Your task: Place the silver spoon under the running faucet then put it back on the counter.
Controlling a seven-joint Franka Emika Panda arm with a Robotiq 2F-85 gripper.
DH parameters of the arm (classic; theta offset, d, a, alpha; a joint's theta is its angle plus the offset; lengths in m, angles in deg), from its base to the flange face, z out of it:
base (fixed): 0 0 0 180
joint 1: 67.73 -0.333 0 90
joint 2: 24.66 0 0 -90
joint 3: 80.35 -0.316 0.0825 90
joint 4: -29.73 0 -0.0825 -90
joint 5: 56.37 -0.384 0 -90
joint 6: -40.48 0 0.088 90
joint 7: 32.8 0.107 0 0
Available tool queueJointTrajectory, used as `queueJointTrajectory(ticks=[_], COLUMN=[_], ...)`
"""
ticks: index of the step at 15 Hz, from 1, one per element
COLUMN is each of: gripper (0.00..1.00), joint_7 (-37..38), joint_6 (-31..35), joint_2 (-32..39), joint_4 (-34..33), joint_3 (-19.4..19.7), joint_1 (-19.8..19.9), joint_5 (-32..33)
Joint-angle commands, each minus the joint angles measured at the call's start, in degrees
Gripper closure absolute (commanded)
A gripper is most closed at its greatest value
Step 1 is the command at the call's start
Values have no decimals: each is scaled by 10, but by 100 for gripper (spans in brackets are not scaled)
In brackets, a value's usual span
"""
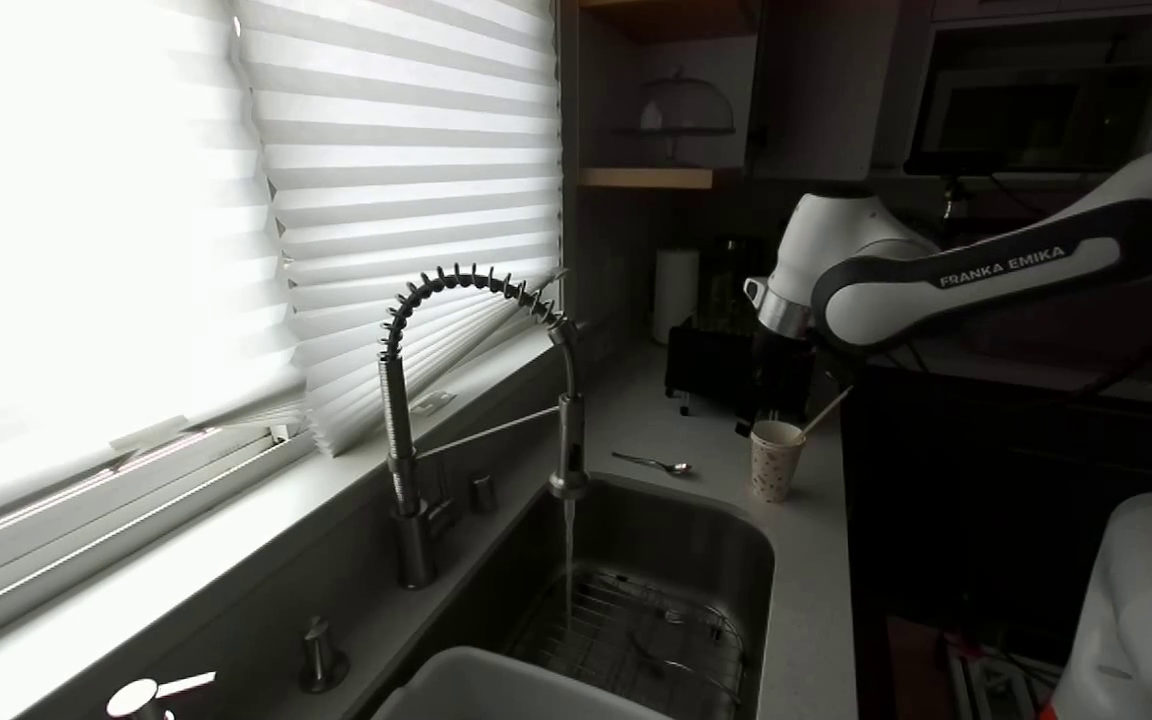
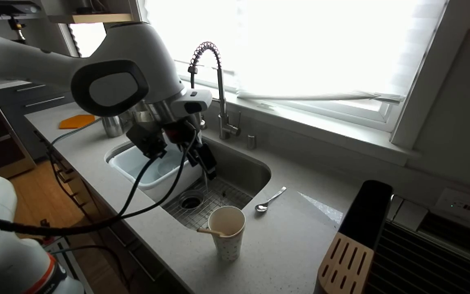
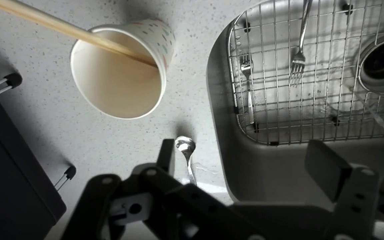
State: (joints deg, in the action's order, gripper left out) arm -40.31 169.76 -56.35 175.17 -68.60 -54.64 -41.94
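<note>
Just past one end of the sink (image 2: 245,169) lies the silver spoon (image 2: 270,200), flat on the counter (image 2: 284,253), close to the rim without touching it. Its long axis runs roughly along that end rim: the handle points toward the window side of the sink, the bowl toward the front side, about in line with the foot of a patterned paper cup (image 2: 229,247). That cup stands upright near the sink's front corner, a wooden stick (image 2: 211,232) leaning out over its lip. Over the sink, the faucet (image 1: 573,440) lets a thin stream of water (image 1: 569,560) fall into it. Two forks (image 3: 298,60) lie inside the sink, and a white tub (image 2: 190,174) sits at its far end from the spoon. Above the sink's near end, the gripper (image 3: 242,151) holds its fingers wide apart; in the wrist view, rim and spoon both appear between them, though its height over the spoon cannot be told.
</note>
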Motion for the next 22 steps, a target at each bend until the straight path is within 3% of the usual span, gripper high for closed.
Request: queueJointTrajectory(ticks=[1,8,15,22], gripper=[0,0,0,0], joint_7=[1,-2,-101,-109], joint_6=[-1,1,-42,-68], joint_2=[4,24,157,300], joint_4=[-4,-18,-118,-243], joint_3=[-2,4,72,59], joint_1=[3,-4,-59,-38], joint_5=[-2,-13,-200,-262])
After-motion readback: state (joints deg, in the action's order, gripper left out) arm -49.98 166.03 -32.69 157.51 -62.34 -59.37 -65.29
